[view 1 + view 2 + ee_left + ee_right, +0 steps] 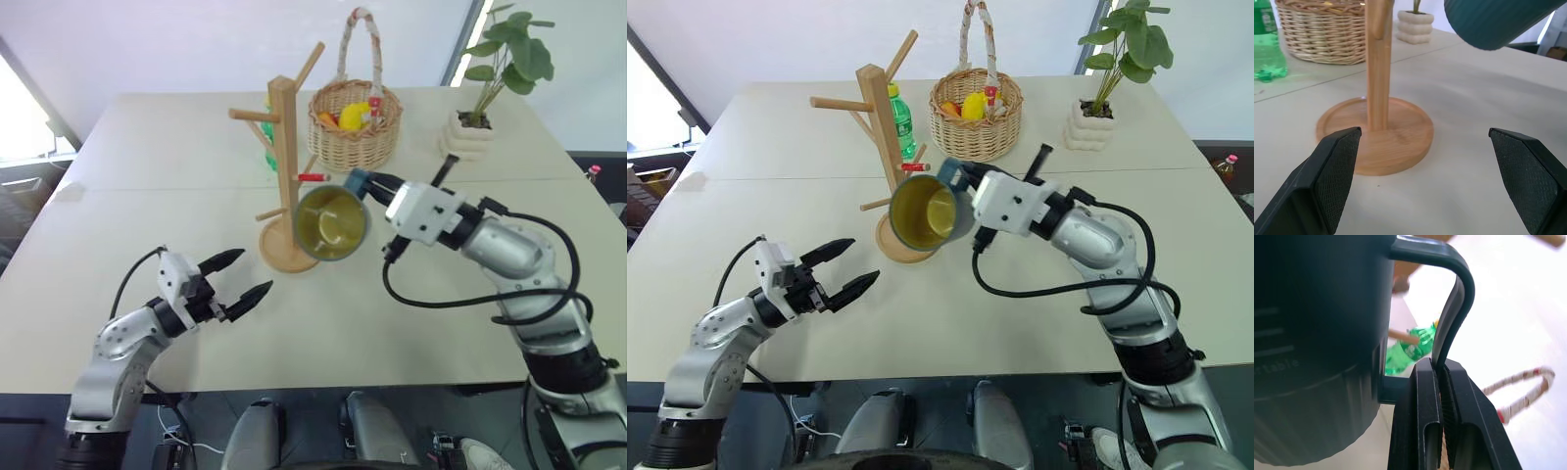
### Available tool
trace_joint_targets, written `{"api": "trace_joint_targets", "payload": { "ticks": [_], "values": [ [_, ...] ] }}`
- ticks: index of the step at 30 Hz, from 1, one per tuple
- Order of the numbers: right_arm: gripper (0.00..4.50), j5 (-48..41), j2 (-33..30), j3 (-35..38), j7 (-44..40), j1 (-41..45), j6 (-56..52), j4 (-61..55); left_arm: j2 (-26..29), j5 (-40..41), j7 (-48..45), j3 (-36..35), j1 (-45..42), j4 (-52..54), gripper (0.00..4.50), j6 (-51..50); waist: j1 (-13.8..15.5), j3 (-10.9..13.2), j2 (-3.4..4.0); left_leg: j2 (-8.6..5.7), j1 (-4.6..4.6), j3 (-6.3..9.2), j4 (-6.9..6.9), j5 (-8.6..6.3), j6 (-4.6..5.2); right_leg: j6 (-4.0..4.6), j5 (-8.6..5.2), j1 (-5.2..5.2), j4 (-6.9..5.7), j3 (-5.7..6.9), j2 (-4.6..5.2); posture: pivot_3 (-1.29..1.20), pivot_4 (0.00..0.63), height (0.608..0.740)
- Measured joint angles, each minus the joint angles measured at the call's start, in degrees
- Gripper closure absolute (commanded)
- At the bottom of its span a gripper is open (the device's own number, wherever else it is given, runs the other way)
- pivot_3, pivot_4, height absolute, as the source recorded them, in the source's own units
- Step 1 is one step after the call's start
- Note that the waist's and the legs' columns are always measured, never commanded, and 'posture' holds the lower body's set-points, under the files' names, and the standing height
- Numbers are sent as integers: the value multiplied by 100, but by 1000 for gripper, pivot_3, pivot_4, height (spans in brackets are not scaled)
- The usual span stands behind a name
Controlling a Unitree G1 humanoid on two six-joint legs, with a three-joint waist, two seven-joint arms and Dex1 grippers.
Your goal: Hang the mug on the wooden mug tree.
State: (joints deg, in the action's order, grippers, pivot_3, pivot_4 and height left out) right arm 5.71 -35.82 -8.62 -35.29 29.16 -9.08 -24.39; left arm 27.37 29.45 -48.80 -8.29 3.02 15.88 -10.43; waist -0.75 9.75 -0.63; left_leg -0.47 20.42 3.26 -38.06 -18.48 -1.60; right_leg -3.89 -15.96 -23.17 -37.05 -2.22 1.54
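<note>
The blue mug (pixel 333 223) hangs in the air tipped on its side, its yellow inside facing me, just right of the wooden mug tree (pixel 283 147) and over the tree's round base (pixel 277 253). My right gripper (pixel 361 183) is shut on the mug's blue loop handle (pixel 1457 308), which its two black fingers (pixel 1422 396) pinch between them. A short lower peg (pixel 312 177) ends close to the mug's rim. My left gripper (pixel 245 276) is open low over the table, left of the base, pointing at it. In the left wrist view the base (pixel 1396 142) lies between its spread fingers (pixel 1339 166).
Behind the tree stands a wicker basket (pixel 355 127) with fruit in it, and a green bottle (pixel 901 119) stands beside the post. A potted plant (pixel 475 122) sits at the table's far right. The cream table (pixel 411 323) has bare surface in front.
</note>
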Motion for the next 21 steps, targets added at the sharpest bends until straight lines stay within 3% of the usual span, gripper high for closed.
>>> {"api": "trace_joint_targets", "payload": {
  "ticks": [6, 21],
  "values": [
    [4489, 237, 142, -353, -117, 560, -208, 306, 152, 247, -19, -236, -4, 18, 0, -48, 3, 0, 0, -1, 4, 0, 0, 0, 0, 0, 0, -4, 1, 2, 5, 0, 150, 740],
    [4489, 754, 353, -718, -217, 878, -263, 942, 198, 726, 58, -387, -160, 344, 0, -319, -9, 0, -1, -2, 6, 0, 4, 0, -1, 0, 1, -8, 2, 2, 7, 0, 150, 740]
  ]
}}
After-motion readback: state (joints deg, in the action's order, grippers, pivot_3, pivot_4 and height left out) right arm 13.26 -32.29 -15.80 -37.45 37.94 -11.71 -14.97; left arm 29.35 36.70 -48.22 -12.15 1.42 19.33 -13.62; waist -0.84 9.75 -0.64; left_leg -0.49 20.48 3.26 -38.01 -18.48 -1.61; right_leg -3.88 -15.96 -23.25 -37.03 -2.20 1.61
